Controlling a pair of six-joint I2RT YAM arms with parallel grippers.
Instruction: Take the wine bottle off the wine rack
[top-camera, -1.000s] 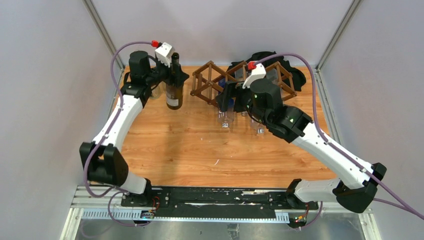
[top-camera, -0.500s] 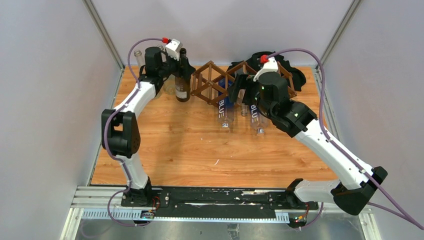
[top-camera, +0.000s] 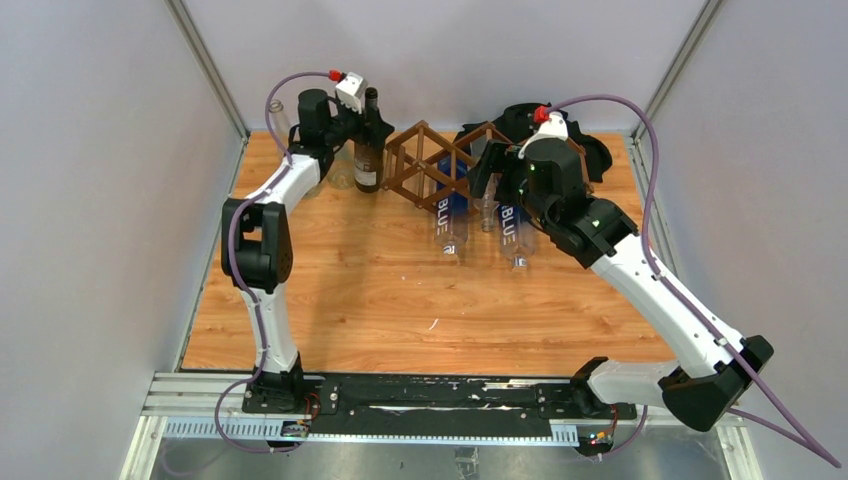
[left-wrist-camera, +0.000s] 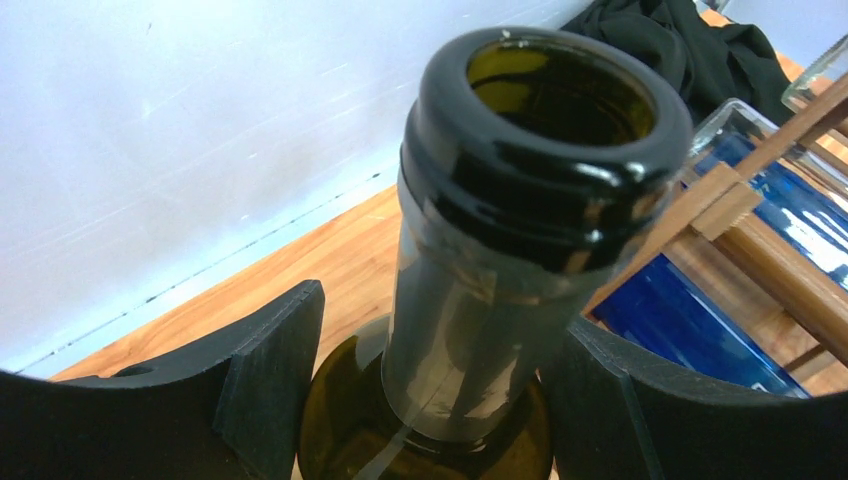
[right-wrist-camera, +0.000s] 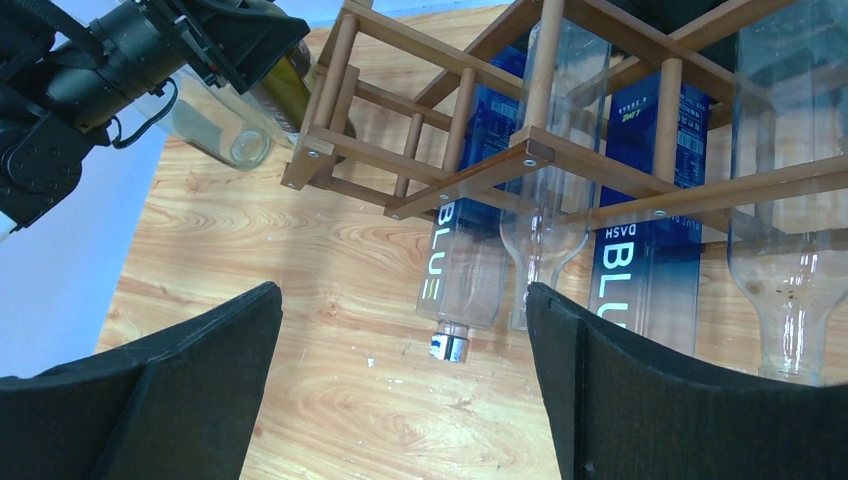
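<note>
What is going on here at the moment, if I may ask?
The left arm grips the wine bottle by its neck, upright, just left of the rack and clear of it. The right arm hangs over the rack with jaws wide open, holding nothing; clear bottles lie in the rack's cells.

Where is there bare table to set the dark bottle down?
The near half is bare wood, between the blue-label bottles and the base rail. Crowded along the far edge: dark bottle, wine rack, black cloth.
</note>
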